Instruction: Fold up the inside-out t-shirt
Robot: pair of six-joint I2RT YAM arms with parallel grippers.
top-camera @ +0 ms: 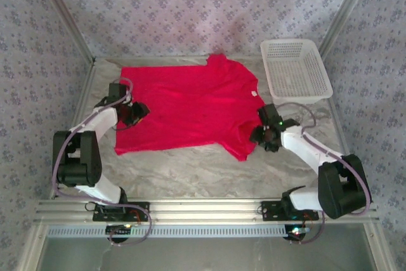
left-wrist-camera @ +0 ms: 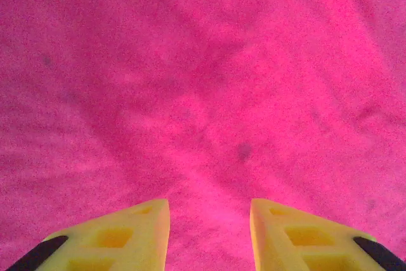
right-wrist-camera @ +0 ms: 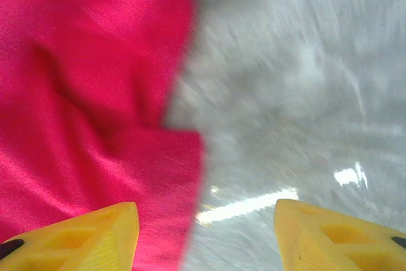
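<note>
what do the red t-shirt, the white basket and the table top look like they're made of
T-shirt: soft matte knit cloth, likely cotton; it lies limp with shallow wrinkles. Basket: probably white plastic; stiff mesh walls with even holes. Table top: hard, glossy, grey marble-patterned surface, stone or laminate, can't tell which; it reflects bright light streaks.

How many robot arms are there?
2. The left arm reaches onto the left edge of the red t-shirt. The right arm reaches to the t-shirt's right edge, near the white basket.
</note>
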